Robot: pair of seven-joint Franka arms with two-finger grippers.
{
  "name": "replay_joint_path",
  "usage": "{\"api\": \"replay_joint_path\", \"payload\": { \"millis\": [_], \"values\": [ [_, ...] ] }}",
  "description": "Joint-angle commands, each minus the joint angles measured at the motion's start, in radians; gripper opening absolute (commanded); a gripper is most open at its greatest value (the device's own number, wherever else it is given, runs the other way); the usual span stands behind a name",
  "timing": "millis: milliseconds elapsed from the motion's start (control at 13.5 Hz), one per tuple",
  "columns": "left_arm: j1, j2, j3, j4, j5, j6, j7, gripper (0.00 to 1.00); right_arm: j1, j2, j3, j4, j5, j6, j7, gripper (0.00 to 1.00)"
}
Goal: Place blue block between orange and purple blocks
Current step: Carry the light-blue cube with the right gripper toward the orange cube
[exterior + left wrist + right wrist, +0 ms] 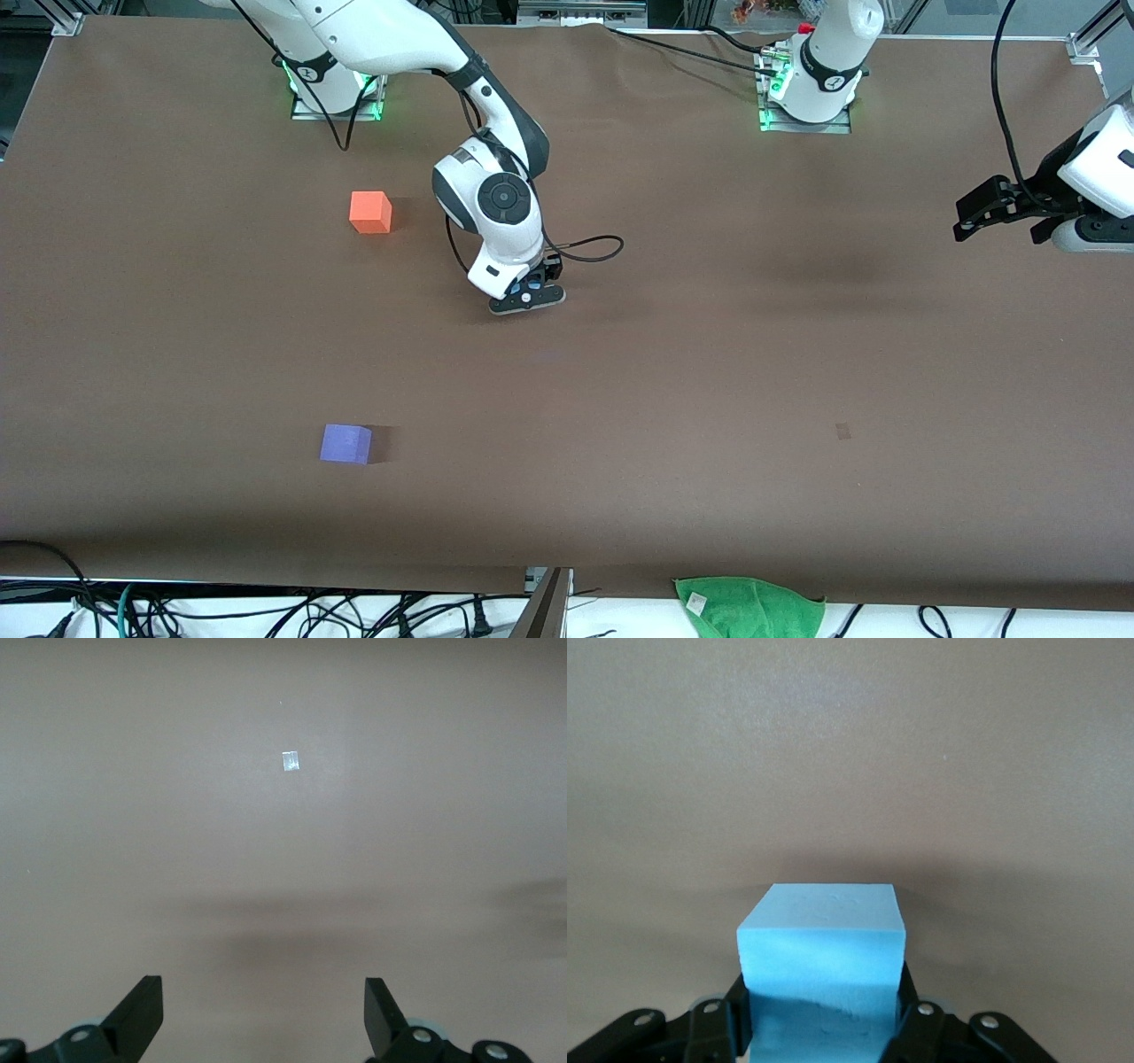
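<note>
My right gripper (528,299) is low over the middle of the table, shut on the blue block (822,943); only a sliver of the block shows between the fingers in the front view (517,288). In the right wrist view the gripper (822,1014) clamps the cube on two sides. The orange block (370,212) sits on the table toward the right arm's base. The purple block (345,443) sits nearer the front camera, roughly in line with the orange one. My left gripper (968,218) waits open and empty at the left arm's end of the table, and it also shows in the left wrist view (263,992).
A green cloth (749,604) lies at the table's front edge. A small mark (842,431) is on the brown table (709,372) and also shows in the left wrist view (291,761). Cables hang below the front edge.
</note>
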Motion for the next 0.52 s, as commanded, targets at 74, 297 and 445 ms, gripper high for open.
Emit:
{"api": "replay_joint_path", "payload": {
  "millis": [74, 297, 445],
  "values": [
    [0.004, 0.014, -0.003, 0.028, 0.021, -0.016, 0.013, 1.0, -0.024, -0.052, -0.028, 0.035, -0.006, -0.058, 0.005, 0.41],
    [0.004, 0.014, -0.003, 0.028, 0.021, -0.016, 0.013, 1.0, -0.058, -0.12, -0.12, 0.025, -0.005, -0.219, -0.104, 0.41],
    [0.004, 0.014, -0.003, 0.028, 0.021, -0.016, 0.013, 1.0, -0.06, -0.149, -0.223, 0.003, 0.005, -0.247, -0.219, 0.41]
  ]
}}
